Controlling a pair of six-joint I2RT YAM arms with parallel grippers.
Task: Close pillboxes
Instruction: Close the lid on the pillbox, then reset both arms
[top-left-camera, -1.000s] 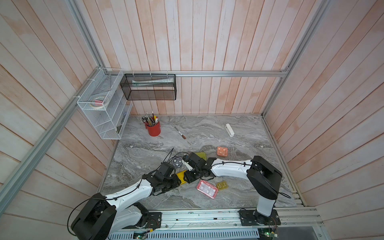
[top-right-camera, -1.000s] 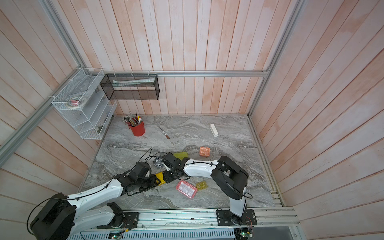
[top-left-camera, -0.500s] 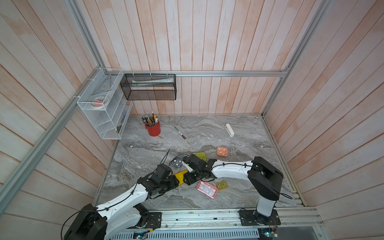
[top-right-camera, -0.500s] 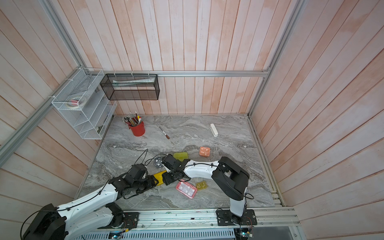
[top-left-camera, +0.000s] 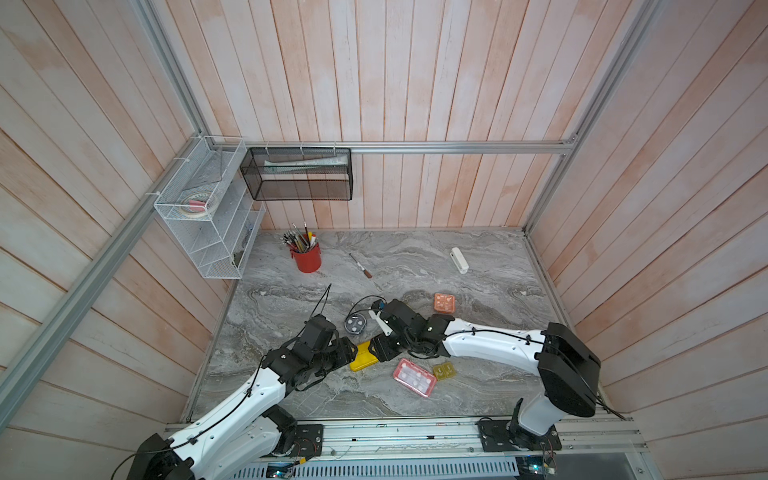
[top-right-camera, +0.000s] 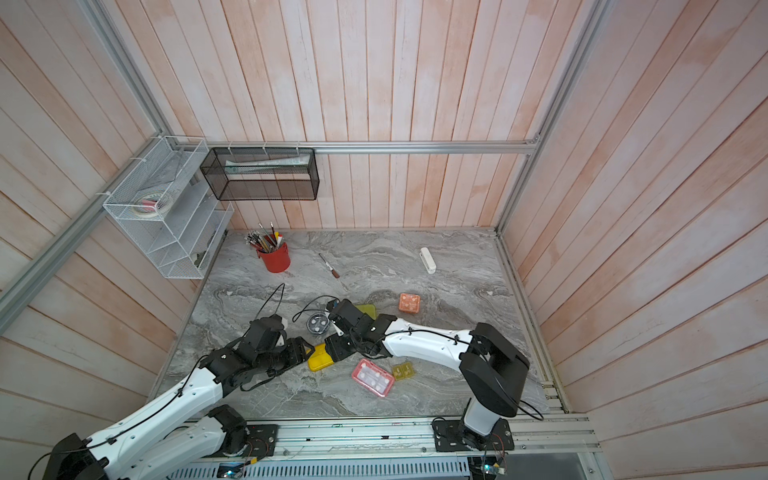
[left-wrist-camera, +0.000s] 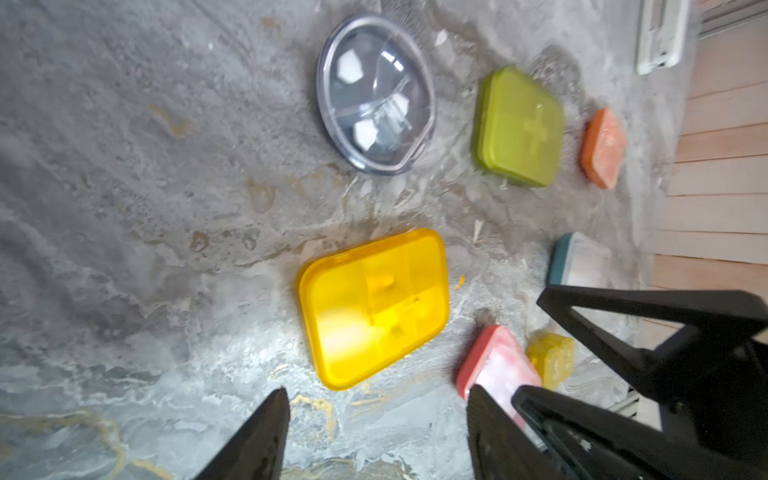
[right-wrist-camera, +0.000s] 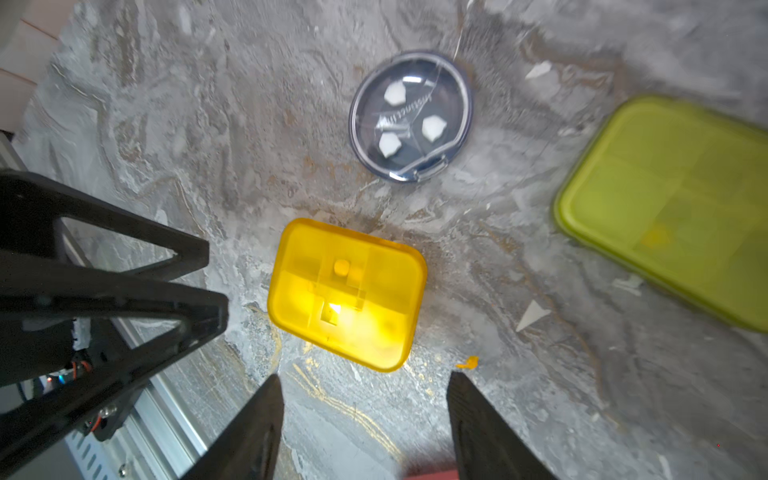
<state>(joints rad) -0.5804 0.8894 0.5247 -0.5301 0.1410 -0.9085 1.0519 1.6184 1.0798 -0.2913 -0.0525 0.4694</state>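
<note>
The yellow pillbox (top-left-camera: 363, 357) (left-wrist-camera: 374, 307) (right-wrist-camera: 347, 293) lies flat with its lid down, between my two grippers. My left gripper (top-left-camera: 348, 352) (left-wrist-camera: 378, 390) is open, just short of one side, nothing between its fingers. My right gripper (top-left-camera: 379, 348) (right-wrist-camera: 365, 376) is open at the opposite side, also apart from it. Around them lie the dark round pillbox (top-left-camera: 356, 324), lime-green pillbox (top-right-camera: 365, 309), orange square pillbox (top-left-camera: 444, 302), pink pillbox (top-left-camera: 414, 377) and small amber pillbox (top-left-camera: 444, 370). The blue-grey pillbox (left-wrist-camera: 579, 259) shows only in the left wrist view.
A red cup of pens (top-left-camera: 307, 257), a small knife (top-left-camera: 361, 267) and a white oblong bar (top-left-camera: 459, 259) lie toward the back. A white wire shelf (top-left-camera: 208, 216) and black mesh basket (top-left-camera: 299, 174) hang on the walls. Loose cables arch over the round pillbox.
Both grippers have opened and drawn back off the yellow pillbox. The left arm has lifted its gripper higher.
</note>
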